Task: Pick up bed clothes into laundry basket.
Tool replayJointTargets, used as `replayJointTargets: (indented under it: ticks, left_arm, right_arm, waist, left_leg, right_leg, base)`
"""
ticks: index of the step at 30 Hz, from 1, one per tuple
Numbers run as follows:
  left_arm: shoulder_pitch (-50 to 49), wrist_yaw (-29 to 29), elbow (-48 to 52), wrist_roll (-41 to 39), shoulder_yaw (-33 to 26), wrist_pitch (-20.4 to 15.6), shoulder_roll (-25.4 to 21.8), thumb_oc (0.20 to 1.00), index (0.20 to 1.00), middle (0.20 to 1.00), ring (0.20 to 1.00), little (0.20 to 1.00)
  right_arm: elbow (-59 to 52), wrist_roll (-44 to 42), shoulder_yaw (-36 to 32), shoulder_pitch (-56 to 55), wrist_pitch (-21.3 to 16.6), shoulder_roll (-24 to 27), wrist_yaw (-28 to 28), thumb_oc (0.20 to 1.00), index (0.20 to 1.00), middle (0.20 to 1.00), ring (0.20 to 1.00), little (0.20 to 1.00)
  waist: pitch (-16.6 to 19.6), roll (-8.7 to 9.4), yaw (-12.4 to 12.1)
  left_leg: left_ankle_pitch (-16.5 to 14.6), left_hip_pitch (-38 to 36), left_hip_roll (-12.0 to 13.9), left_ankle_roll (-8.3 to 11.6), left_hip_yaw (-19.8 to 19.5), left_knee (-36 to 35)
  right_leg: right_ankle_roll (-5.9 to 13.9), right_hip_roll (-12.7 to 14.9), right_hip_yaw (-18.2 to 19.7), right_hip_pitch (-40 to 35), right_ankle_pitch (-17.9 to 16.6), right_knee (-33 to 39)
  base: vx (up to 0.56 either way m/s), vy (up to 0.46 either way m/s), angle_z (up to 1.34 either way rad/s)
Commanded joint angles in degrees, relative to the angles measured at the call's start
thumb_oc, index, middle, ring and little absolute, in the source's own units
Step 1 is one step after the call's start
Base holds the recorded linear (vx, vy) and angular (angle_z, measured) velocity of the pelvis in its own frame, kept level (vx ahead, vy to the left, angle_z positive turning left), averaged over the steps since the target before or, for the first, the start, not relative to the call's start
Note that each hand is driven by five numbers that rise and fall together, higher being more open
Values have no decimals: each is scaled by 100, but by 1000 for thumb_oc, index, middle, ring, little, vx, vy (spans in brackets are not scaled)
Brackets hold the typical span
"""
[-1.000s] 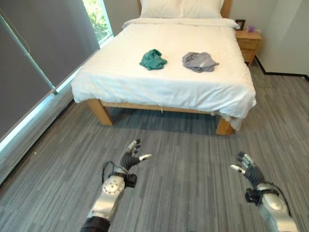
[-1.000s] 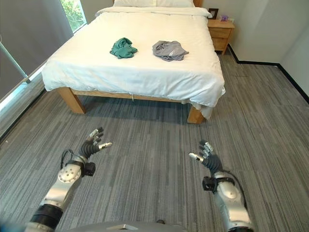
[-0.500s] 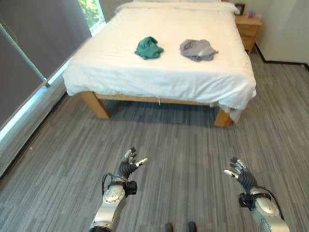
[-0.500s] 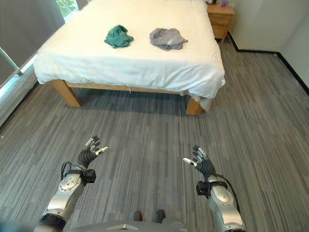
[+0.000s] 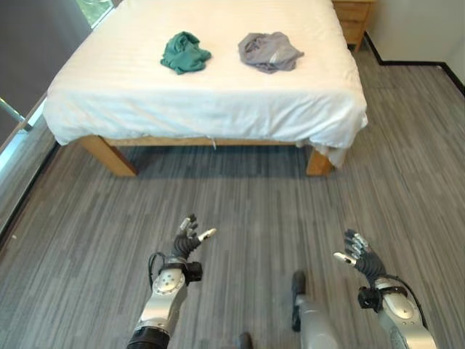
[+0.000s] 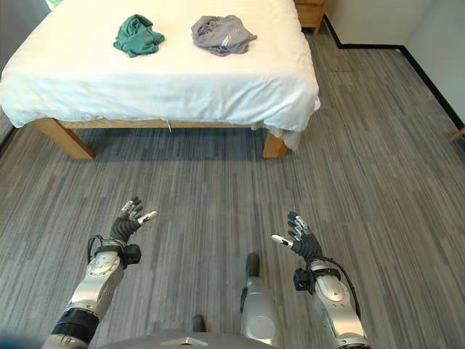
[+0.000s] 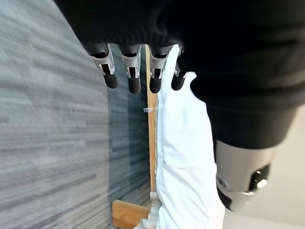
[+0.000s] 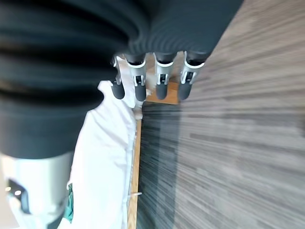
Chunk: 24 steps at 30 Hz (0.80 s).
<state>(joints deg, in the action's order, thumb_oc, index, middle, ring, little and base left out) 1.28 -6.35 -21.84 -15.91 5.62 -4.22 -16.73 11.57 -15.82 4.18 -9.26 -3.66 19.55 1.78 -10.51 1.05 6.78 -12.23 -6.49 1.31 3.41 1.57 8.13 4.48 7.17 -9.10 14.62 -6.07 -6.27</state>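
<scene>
A crumpled green garment (image 5: 184,52) and a crumpled grey garment (image 5: 269,51) lie side by side on the white bed (image 5: 109,80), which stands well ahead of me across the grey floor. My left hand (image 5: 185,243) hovers low over the floor at the lower left, fingers (image 7: 134,76) straight and spread, holding nothing. At the lower right my right hand (image 5: 360,256) is held the same way, open and empty, its fingers (image 8: 162,78) straight. Both hands are far short of the bed.
The bed rests on wooden legs (image 5: 107,155), and its sheet hangs down at the near right corner (image 5: 336,153). A wooden nightstand (image 5: 354,13) stands beyond the bed on the right. A window wall (image 5: 14,116) runs along the left.
The whole picture has shifted: the camera has tipped down and moved nearer the bed and to the right. Both hands stay open and low, now a little lower in view.
</scene>
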Motion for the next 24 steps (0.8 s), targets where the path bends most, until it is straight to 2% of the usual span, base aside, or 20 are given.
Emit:
replayJointTargets:
  ticks: [1,2,3,4,6,8,9,10,11,13,15,17,18,19,20,21,23,24]
  left_arm:
    - [437,60,183,-441,-109,-274,20,1000,1000,1000,1000,1000]
    - [456,93,172,-539,-61,-259,43,1000,1000,1000,1000,1000]
    - [476,72,171,-555,-40,-239,73,1000,1000,1000,1000,1000]
    - [478,111,251,-658,-22,-221,130,1000,1000,1000,1000,1000]
    - [392,199,279,-822,-12,-240,163,1000,1000,1000,1000,1000]
    - [211,286,275,-788,-27,-253,144,1000,1000,1000,1000,1000]
    - [59,331,219,-717,-74,-262,145,1000,1000,1000,1000,1000]
    - [29,333,196,-678,-131,-259,142,1000,1000,1000,1000,1000]
    - [19,334,173,-660,-151,-248,146,1000,1000,1000,1000,1000]
    - [4,323,186,-615,-220,-229,128,1000,1000,1000,1000,1000]
    - [-70,341,305,-595,-285,-234,69,1000,1000,1000,1000,1000]
    - [-41,401,354,-411,-257,-194,10,1000,1000,1000,1000,1000]
    - [-42,401,355,-411,-256,-193,6,1000,1000,1000,1000,1000]
    - [-38,407,487,-441,-248,-194,1,1000,1000,1000,1000,1000]
    - [-12,430,517,-491,-226,-190,-19,1000,1000,1000,1000,1000]
    - [70,482,550,-423,-161,-184,-81,1000,1000,1000,1000,1000]
    - [97,534,603,-267,-145,-207,-186,1000,1000,1000,1000,1000]
    - [143,542,570,-232,-113,-223,-204,1000,1000,1000,1000,1000]
  right_arm:
    - [-486,-382,-90,226,-281,474,24,1000,1000,1000,1000,1000]
    - [-458,-471,-111,168,-278,513,3,1000,1000,1000,1000,1000]
    - [-399,-566,-159,158,-269,560,-18,1000,1000,1000,1000,1000]
    - [-274,-613,-255,113,-194,627,-73,1000,1000,1000,1000,1000]
    - [-265,-657,-327,91,-175,645,-67,1000,1000,1000,1000,1000]
    - [-267,-643,-438,-3,-209,637,-26,1000,1000,1000,1000,1000]
    - [-216,-495,-431,-10,-251,640,-31,1000,1000,1000,1000,1000]
    - [-223,-393,-463,-36,-260,652,-19,1000,1000,1000,1000,1000]
    - [-250,-313,-464,-50,-231,650,-8,1000,1000,1000,1000,1000]
    - [-295,-278,-463,-46,-190,593,29,1000,1000,1000,1000,1000]
    - [-404,-263,-400,-89,-175,480,117,1000,1000,1000,1000,1000]
    - [-350,25,-282,-122,-134,353,167,1000,1000,1000,1000,1000]
    - [-353,27,-281,-124,-132,348,166,1000,1000,1000,1000,1000]
    - [-387,3,-271,-198,-121,281,185,1000,1000,1000,1000,1000]
    - [-376,-18,-243,-176,-109,254,218,1000,1000,1000,1000,1000]
    - [-354,-25,-193,-178,-131,236,274,1000,1000,1000,1000,1000]
    - [-411,60,-183,-192,-116,272,337,1000,1000,1000,1000,1000]
    - [-428,48,-162,-188,-121,309,388,1000,1000,1000,1000,1000]
  waist:
    - [-24,-45,26]
    - [-117,107,-94]
    - [-201,227,-196]
    - [-263,271,-389]
    - [-228,244,-568]
    - [-77,175,-702]
    - [58,71,-849]
    - [131,2,-893]
    - [191,21,-896]
    - [336,17,-920]
    - [481,35,-909]
    - [618,218,-1002]
    - [621,231,-1010]
    - [653,222,-1010]
    - [587,168,-988]
    - [504,99,-889]
    - [402,-45,-730]
    - [367,-61,-621]
  left_leg:
    - [2411,158,419,316,71,2430]
    - [2431,630,299,320,69,3308]
    - [2370,1051,258,281,149,3667]
    - [2263,1632,331,232,417,3494]
    - [2198,2030,502,246,653,2806]
    - [2424,2170,763,253,918,1499]
    - [2653,2028,788,312,1276,-143]
    - [2866,2077,899,366,1536,-710]
    - [2956,1888,836,344,1715,-1004]
    - [3056,1841,863,338,2006,-1013]
    - [2739,1684,732,132,2102,-832]
    - [2318,1534,336,-230,2182,-607]
    - [2312,1532,323,-238,2196,-610]
    - [2198,1333,151,-406,2233,-725]
    - [2091,1115,65,-520,2164,-839]
    - [1995,902,14,-602,2043,-921]
    - [1854,553,-4,-663,1689,-1110]
    - [1827,359,-43,-637,1514,-1206]
  right_leg:
    - [-209,-156,58,-185,-268,-22]
    - [-342,-118,170,-419,-155,29]
    - [-420,-80,220,-620,-41,69]
    - [-432,-82,272,-1061,81,236]
    - [-355,-79,208,-1471,202,367]
    - [-226,-81,172,-1742,333,471]
    - [-70,-114,150,-2095,528,599]
    - [-14,-153,92,-2310,599,647]
    - [26,-124,90,-2511,626,682]
    - [97,-89,106,-2727,613,594]
    - [206,115,117,-2856,729,372]
    - [413,553,148,-2684,-269,-836]
    - [423,570,162,-2670,-257,-855]
    - [466,704,216,-2454,-873,-1647]
    - [473,793,224,-2122,-1156,-2172]
    - [465,762,351,-1846,-1389,-2589]
    - [334,490,536,-1163,-834,-2967]
    - [271,427,530,-883,-626,-2773]
  base:
    - [450,-467,17]
    - [413,-458,-9]
    - [581,-458,-26]
    - [640,-364,-14]
    - [637,-163,-11]
    - [725,19,-31]
    - [855,88,-73]
    - [834,80,-76]
    - [575,43,-35]
    - [552,60,8]
    - [596,173,23]
    - [525,234,18]
    - [276,223,4]
    - [276,255,3]
    - [449,337,13]
    - [410,229,66]
    - [424,99,100]
    - [415,2,108]
